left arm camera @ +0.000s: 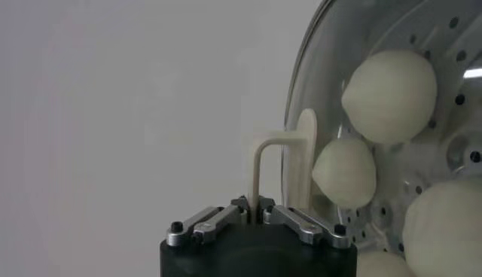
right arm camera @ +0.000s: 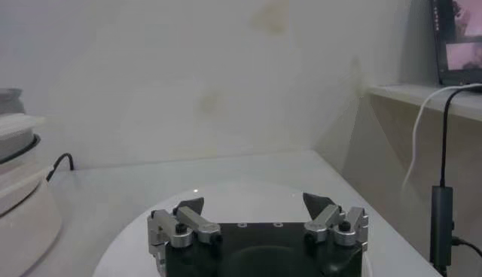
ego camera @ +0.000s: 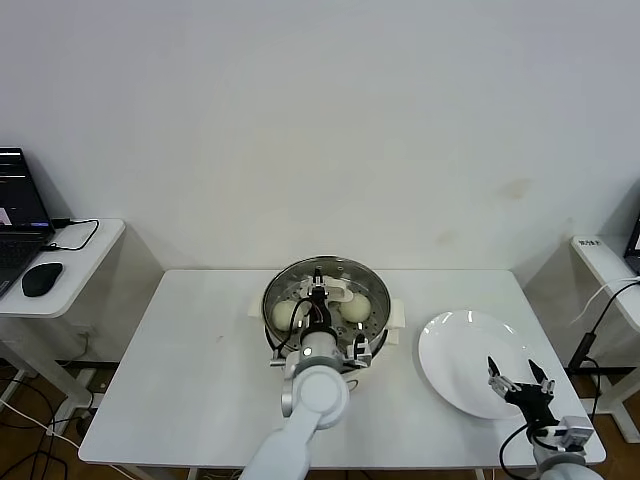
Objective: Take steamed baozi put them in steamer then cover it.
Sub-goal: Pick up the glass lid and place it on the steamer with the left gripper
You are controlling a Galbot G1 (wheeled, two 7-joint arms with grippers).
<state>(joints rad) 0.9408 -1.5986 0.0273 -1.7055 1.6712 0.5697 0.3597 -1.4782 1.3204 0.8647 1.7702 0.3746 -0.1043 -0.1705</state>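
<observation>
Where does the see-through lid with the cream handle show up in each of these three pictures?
Head view: the glass lid sits over the steamer at table centre, its handle pinched by the left gripper.
Left wrist view: the lid fills the side beyond the gripper, buns showing through it.
Right wrist view: just its edge at the far left, on top of the steamer.
Shared landmark in the first two: the lid's cream handle.
</observation>
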